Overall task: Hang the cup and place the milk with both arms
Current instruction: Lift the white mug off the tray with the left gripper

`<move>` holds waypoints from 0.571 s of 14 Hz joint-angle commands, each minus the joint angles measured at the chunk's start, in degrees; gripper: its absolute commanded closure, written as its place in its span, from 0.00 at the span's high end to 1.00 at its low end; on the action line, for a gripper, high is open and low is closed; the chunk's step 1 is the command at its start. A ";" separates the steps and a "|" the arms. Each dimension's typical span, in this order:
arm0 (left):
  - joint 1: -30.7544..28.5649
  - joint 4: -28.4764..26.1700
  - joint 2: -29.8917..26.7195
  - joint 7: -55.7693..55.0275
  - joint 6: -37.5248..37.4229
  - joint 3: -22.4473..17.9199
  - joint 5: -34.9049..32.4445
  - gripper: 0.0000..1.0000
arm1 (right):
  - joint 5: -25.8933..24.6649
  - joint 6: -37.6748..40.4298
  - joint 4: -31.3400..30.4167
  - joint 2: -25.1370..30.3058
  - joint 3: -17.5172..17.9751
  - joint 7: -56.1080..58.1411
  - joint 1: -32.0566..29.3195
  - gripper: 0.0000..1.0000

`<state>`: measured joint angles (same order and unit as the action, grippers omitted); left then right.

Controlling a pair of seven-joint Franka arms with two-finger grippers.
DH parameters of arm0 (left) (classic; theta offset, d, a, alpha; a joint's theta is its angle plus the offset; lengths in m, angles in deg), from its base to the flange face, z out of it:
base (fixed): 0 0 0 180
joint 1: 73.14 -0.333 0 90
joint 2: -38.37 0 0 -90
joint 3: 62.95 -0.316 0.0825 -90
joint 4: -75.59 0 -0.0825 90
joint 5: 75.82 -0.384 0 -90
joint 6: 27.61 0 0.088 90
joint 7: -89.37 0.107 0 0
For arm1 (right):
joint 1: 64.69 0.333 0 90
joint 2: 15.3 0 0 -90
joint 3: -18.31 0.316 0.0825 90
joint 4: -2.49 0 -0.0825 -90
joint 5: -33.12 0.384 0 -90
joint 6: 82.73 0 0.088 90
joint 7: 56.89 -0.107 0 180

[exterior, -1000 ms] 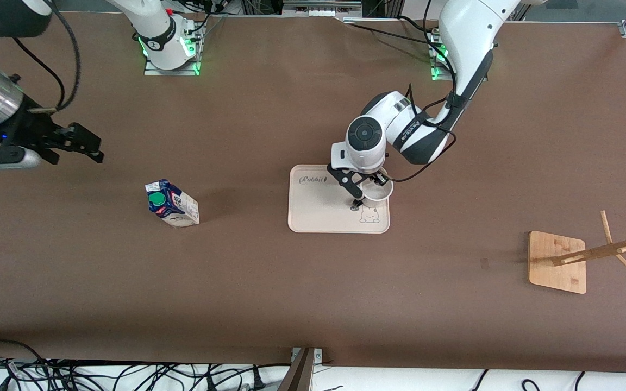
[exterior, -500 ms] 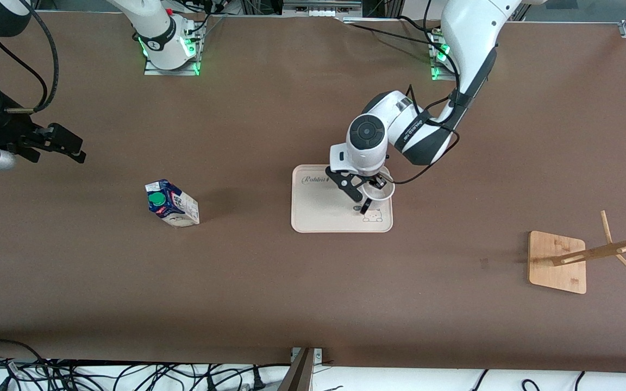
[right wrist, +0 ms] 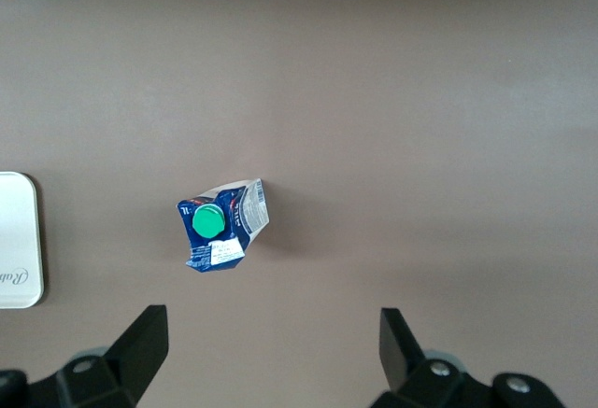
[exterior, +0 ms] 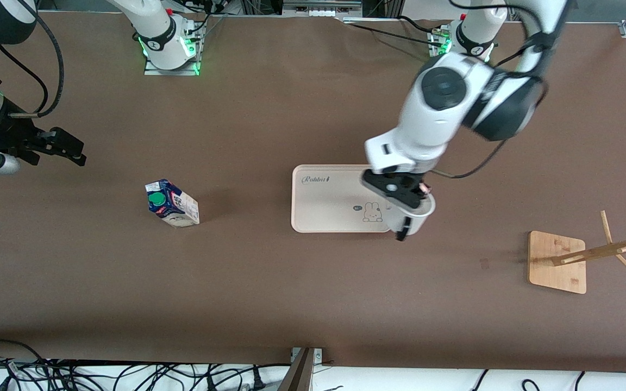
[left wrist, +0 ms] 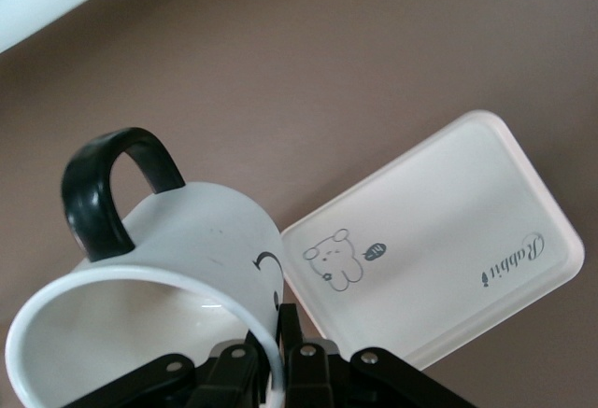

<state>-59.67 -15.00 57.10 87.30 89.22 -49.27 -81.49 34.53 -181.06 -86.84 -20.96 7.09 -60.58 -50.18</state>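
The left gripper (exterior: 406, 209) pinches the cup (exterior: 419, 216) by its rim over the tray's (exterior: 324, 209) edge, where that thin hold risks slipping; the right gripper (exterior: 55, 145) waits wide open.

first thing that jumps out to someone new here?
The left gripper holds the cup by its rim in the air over the tray's edge toward the left arm's end of the table. The milk stands alone toward the right arm's end, with the open right gripper waiting above the table near it. A wooden rack stands at the left arm's end.
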 commanded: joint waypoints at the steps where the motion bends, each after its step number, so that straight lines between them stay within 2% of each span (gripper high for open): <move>1: -1.69 -0.55 -3.08 -0.04 -0.46 -5.65 3.64 0.00 | -1.24 0.94 0.83 -0.31 0.49 0.70 0.51 1.00; 3: -1.86 2.87 -2.56 0.39 -1.94 -12.32 5.03 0.00 | -1.24 1.03 0.83 -0.40 0.49 0.70 0.60 1.00; 5: -1.87 3.15 -2.38 0.92 -1.95 -18.57 12.83 0.00 | -1.24 1.03 0.83 -0.40 0.49 0.62 0.95 1.00; 6: -1.95 3.15 -2.30 2.40 -1.95 -21.38 13.83 0.00 | -1.24 1.03 0.83 -0.40 0.49 0.62 0.95 1.00; 8: -2.30 3.15 -2.30 7.40 -1.95 -23.69 14.27 0.00 | -1.24 1.03 0.83 -0.40 0.49 0.53 0.95 1.00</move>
<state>-62.45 -13.22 54.42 91.24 88.37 -71.00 -69.01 34.31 -180.93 -86.84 -21.22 7.51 -60.49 -49.44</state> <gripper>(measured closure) 0.930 0.000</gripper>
